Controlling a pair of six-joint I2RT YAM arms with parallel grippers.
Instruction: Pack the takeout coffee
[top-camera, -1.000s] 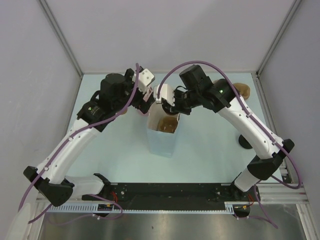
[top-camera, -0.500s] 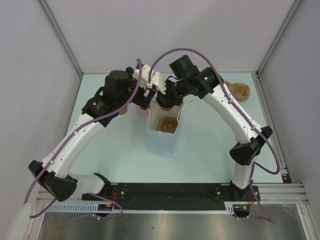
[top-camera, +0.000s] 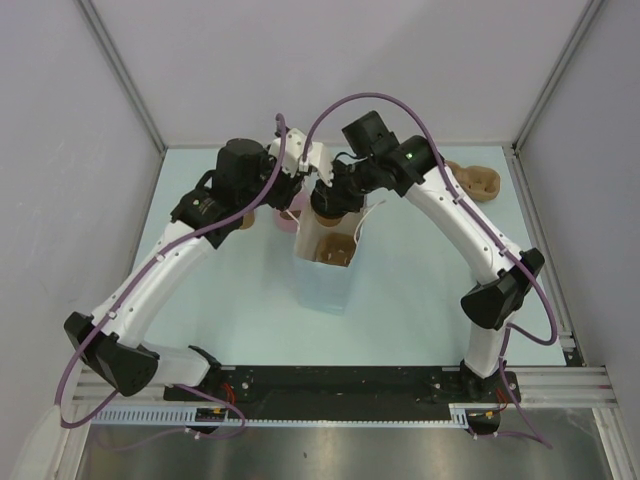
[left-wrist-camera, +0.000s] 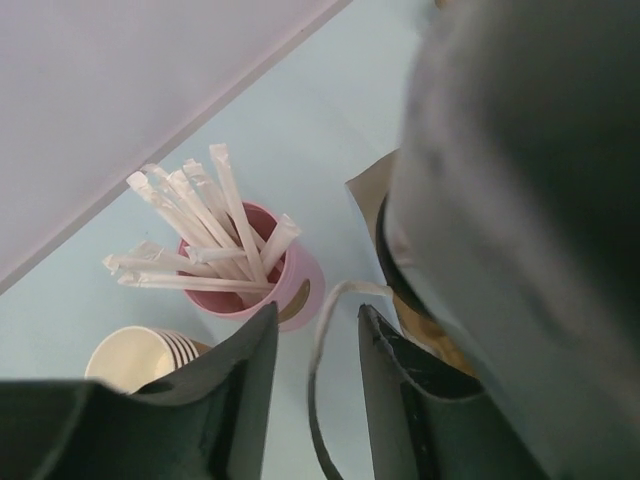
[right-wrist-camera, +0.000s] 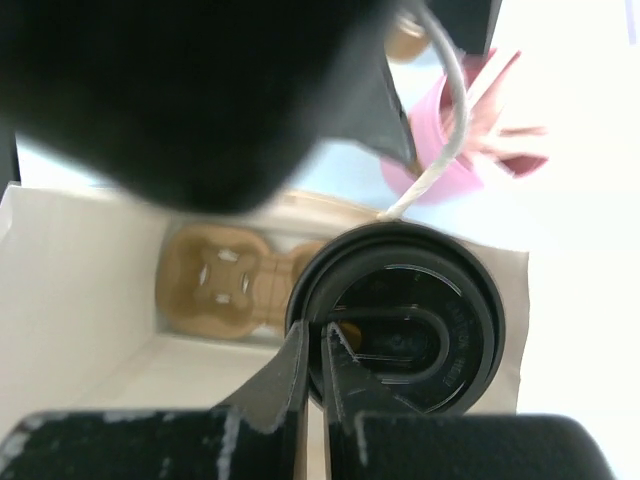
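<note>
Pale aqua, the table (top-camera: 420, 290) spread beneath both arms, which met over its middle. Directly under the two grippers stood a white paper bag (top-camera: 322, 285), upright and open-mouthed. Inside it, below and ahead of the right gripper (right-wrist-camera: 315, 332), a brown moulded cup carrier (right-wrist-camera: 225, 280) lay on the bag's floor. A second carrier (top-camera: 480, 182) sat well off to that gripper's right, near the table's far edge.

The takeout coffee (right-wrist-camera: 420, 320) hung from the right gripper at one end of the bag's mouth, not yet down in the carrier, with its black lid facing the wrist camera. The right fingers were drawn almost together, pinched on the near rim of that lid.

Beyond the left gripper (left-wrist-camera: 317, 315), outside the bag, stood a pink cup (left-wrist-camera: 295, 290) full of wrapped white straws (left-wrist-camera: 200, 215). Closer to that gripper's left finger was a stack of tan paper cups (left-wrist-camera: 135, 355). The left fingers stood apart, and the bag's thin white cord handle (left-wrist-camera: 335, 292) ran through the gap between them — whether it touched either finger could not be told.
</note>
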